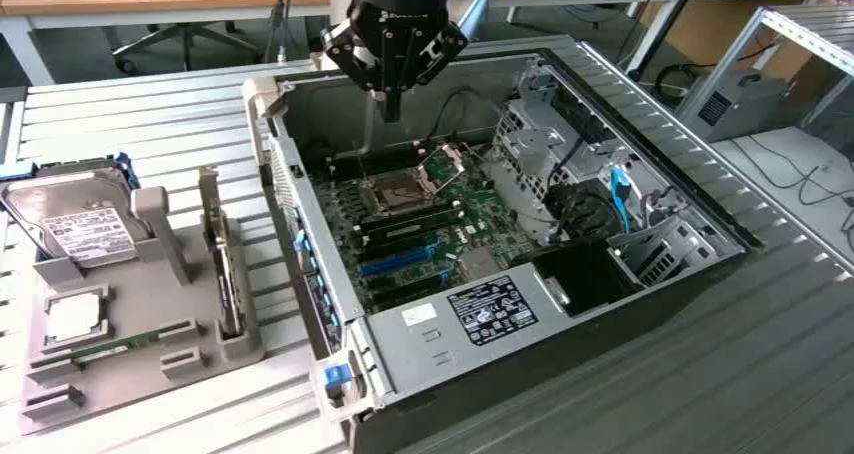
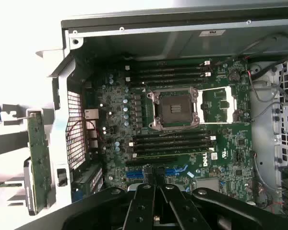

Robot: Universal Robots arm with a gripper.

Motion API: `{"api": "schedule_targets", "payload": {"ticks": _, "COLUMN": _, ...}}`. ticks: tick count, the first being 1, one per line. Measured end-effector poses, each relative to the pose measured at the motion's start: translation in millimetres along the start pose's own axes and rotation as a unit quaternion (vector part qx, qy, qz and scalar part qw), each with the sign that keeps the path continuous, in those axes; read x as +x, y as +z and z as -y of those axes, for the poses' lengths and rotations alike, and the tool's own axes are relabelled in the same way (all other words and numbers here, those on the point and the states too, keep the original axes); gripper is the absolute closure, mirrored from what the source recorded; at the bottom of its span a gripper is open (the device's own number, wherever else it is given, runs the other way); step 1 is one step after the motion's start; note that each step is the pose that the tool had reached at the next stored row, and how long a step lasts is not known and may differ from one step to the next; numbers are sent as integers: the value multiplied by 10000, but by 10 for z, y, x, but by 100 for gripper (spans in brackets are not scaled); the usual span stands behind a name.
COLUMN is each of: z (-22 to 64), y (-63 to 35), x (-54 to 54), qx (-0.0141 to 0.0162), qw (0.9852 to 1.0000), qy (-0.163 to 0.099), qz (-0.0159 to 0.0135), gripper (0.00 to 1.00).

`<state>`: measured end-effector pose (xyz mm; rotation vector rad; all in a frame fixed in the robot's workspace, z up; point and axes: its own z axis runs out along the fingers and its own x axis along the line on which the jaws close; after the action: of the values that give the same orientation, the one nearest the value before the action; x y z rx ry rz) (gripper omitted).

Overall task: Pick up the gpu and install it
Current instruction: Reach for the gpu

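GPU [image 1: 224,274] stands on edge in a slot of the grey holder tray [image 1: 134,374], outside the computer case [image 1: 287,114], on the exterior view's left. On the same tray, a hard drive [image 1: 80,224] lies further toward the exterior view's left. The gripper [image 1: 388,109] hangs over the open case, above the motherboard [image 1: 414,229] and close to the CPU socket [image 1: 400,194], well apart from the card. Its jaws are closed together with nothing between them. In the wrist view the green card edge sits just beyond the perforated case wall [image 2: 76,129].
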<state>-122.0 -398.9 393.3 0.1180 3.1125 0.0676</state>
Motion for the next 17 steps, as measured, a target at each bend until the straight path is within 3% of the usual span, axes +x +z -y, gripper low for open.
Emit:
{"api": "schedule_targets", "payload": {"ticks": 11, "z": 0, "y": 0, "x": 0, "qx": 0, "qw": 10000, "qy": 0, "qz": 0, "gripper": 89}}
{"api": "schedule_targets", "payload": {"ticks": 17, "z": 4, "y": -1, "x": 57, "qx": 0, "qw": 10000, "qy": 0, "qz": 0, "gripper": 89}}
